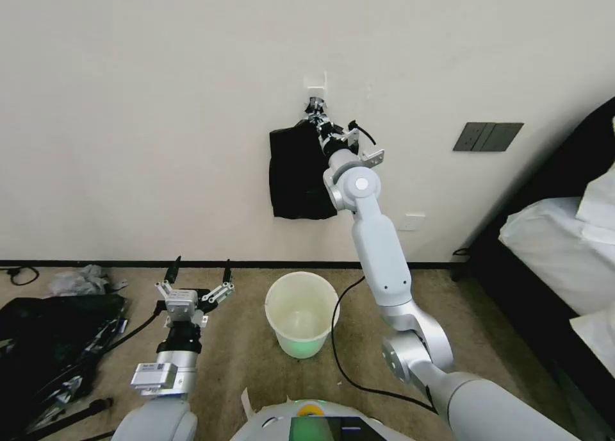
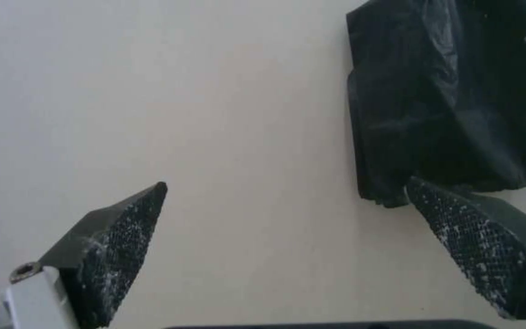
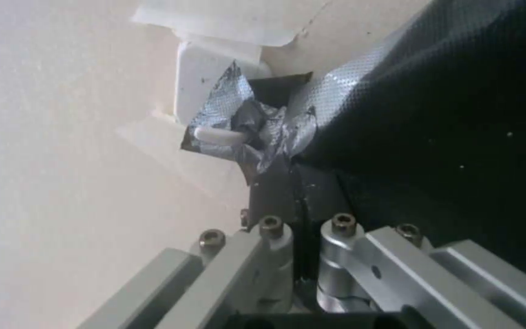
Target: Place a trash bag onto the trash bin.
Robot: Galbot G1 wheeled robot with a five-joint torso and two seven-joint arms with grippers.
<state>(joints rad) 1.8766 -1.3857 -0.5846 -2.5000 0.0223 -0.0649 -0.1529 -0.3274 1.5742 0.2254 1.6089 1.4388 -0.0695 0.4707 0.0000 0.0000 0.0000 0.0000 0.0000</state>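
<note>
1. Head view: right gripper reaches up to a white wall hook, fingers pressed together on the top of the black trash bag hanging flat against the wall.
2. Left gripper is held up, pointing toward the wall, fingers spread wide, holding nothing.
3. Trash bin stands unlined on the floor below the bag.

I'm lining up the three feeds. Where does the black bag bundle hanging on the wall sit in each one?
Head view: bag bundle hangs on the wall above the trash bin, the right gripper at its knotted top.
Left wrist view: it lies beyond the open left gripper.
Right wrist view: its knot sits beside the wall hook, the fingers closed on it.
Shared landmark: the cream wall.
</note>
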